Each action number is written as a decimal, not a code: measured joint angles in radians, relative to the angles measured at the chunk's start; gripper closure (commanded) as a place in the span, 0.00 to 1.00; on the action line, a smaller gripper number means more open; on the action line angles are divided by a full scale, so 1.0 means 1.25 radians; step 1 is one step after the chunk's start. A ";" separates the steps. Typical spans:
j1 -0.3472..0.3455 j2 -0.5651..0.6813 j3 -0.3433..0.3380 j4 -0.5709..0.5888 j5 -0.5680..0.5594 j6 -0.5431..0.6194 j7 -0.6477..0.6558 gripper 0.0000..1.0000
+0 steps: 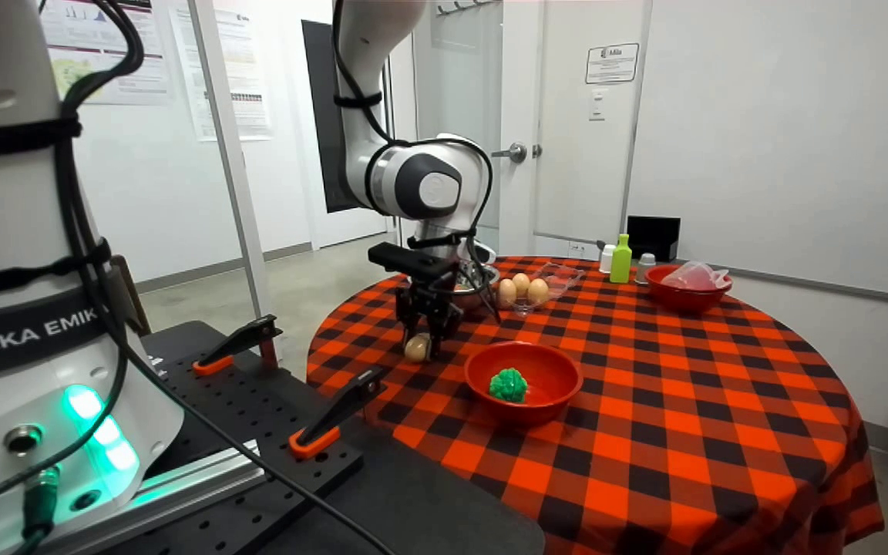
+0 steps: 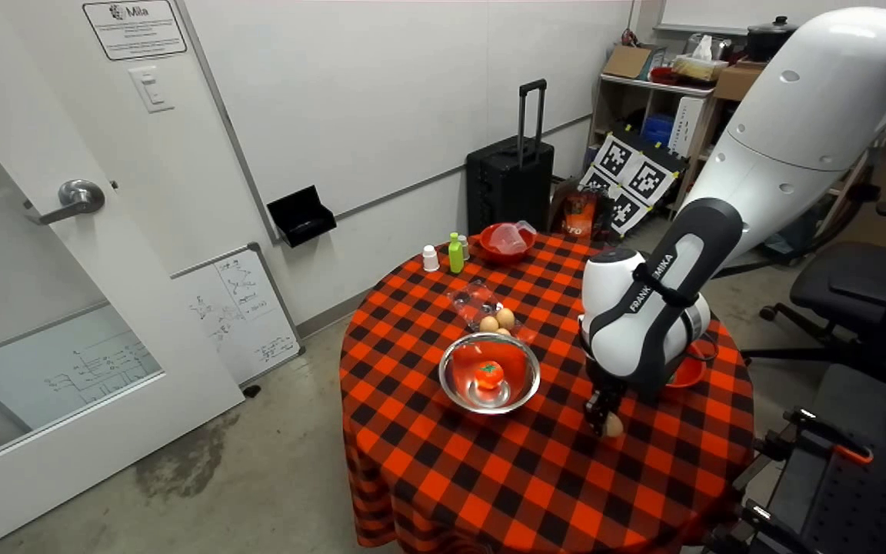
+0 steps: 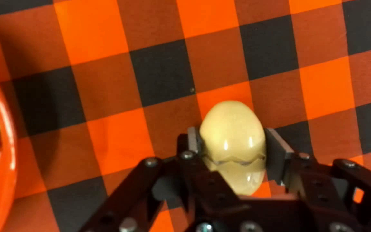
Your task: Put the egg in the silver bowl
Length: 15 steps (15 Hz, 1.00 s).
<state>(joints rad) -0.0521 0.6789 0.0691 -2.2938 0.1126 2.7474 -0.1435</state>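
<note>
The egg [image 3: 233,146] is clasped in the gripper [image 3: 235,143], low at the table [image 1: 683,401]; we judge the grasp made, carry and release remaining. The silver bowl [image 2: 521,381], a tomato [image 2: 489,375] inside, stands apart from the gripper.

A glossy white arm [image 2: 781,146], trimmed in black and charcoal.
Smooth and rounded from where I stand, it wears a dark band [image 1: 20,356] lettered FRANKA EMIKA, black straps [image 1: 12,139] binding black cables [image 1: 74,196] along it, and green-white lights [image 1: 107,432] glowing on the base [image 1: 5,408]; the gripper [image 3: 233,145] is black and angular, dotted with bright screw heads [image 3: 187,155], its pads [image 3: 274,158] flat and edged in grey.
</note>
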 measured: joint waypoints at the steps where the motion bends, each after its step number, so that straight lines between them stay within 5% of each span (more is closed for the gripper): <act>1: 0.000 0.000 0.000 0.003 0.000 -0.003 0.003 0.77; 15: 0.019 -0.056 0.000 0.002 -0.036 0.003 0.005 0.77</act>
<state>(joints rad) -0.0285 0.6091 0.0691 -2.2910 0.0677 2.7510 -0.1376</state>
